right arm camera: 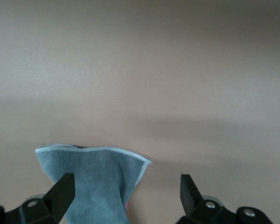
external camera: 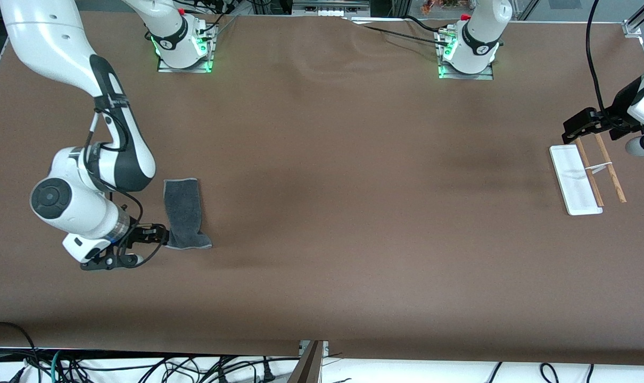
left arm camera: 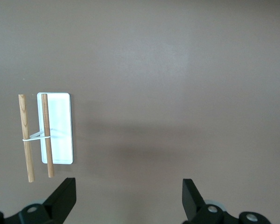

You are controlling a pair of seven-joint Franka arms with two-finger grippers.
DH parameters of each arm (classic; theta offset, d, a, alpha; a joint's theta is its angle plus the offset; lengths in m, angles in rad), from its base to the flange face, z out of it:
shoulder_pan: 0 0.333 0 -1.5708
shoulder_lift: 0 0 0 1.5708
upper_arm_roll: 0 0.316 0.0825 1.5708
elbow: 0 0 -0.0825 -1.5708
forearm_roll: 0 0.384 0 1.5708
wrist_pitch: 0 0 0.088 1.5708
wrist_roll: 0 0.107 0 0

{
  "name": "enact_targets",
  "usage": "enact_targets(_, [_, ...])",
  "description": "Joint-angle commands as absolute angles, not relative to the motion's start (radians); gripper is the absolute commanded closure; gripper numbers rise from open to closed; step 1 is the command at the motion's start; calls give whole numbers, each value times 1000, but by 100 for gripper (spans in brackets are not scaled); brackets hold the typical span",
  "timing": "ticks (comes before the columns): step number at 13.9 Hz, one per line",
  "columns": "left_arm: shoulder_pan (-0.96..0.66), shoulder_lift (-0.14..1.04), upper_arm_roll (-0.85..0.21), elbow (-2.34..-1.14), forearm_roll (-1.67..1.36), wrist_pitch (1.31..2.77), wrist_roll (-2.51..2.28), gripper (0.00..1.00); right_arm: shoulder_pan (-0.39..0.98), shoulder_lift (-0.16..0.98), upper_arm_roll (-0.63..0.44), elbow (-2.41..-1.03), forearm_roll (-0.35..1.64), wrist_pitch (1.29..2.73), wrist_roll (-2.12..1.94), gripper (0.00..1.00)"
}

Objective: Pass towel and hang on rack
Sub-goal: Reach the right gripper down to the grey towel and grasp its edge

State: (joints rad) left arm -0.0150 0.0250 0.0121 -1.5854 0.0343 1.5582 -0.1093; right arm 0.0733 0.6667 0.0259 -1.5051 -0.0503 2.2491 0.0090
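While the towel (external camera: 186, 214) lay flat on the brown table (external camera: 322, 213), dark grey side up, at the right arm's end and well apart from the rack (external camera: 585, 178), we had the right gripper (external camera: 141, 242) low at the towel's corner nearest the front camera. In the right wrist view its fingers (right arm camera: 60, 191) stood spread wide, with the towel's hemmed edge (right arm camera: 91, 149) reaching in between them but nothing pinched; we judged the claw released, not yet grasping. A hint of red-pink showed at the cloth's lower fold there.

Seen from the towel, the rack stood toward the left arm's end of the table, its white base flat and its two wooden rods joined by the white crosspiece. We kept the left gripper (left arm camera: 128, 200) over the table just beside the rack, jaws apart and empty, and that arm waited.

Our worry was the pinch itself. If the fingers closed with only the hem between them, the cloth could slip out on the lift, or bunch and drag along the table. A corner grasp would also let the towel hang long and swing, which we judged could make the hand-over awkward. Near the rack, a careless approach could knock the light stand over.
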Motion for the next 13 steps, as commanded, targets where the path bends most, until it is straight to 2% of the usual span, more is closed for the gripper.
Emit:
enact_targets(1, [-20,40,14,-1552,52,1542,-97,0,68,715,29,-1512,-49,2322,20,0])
enact_targets(11, [-18,40,14,-1555,52,1539,-97,0,74,787,29,-1589,-46,2442,57,2])
enact_targets(12, [-18,40,14,-1555,52,1539,-97,0,72,793,29,-1589,-40,2444,69,14])
enact_targets(13, [-18,40,14,-1555,52,1539,-97,0,72,796,29,-1589,-40,2447,71,33])
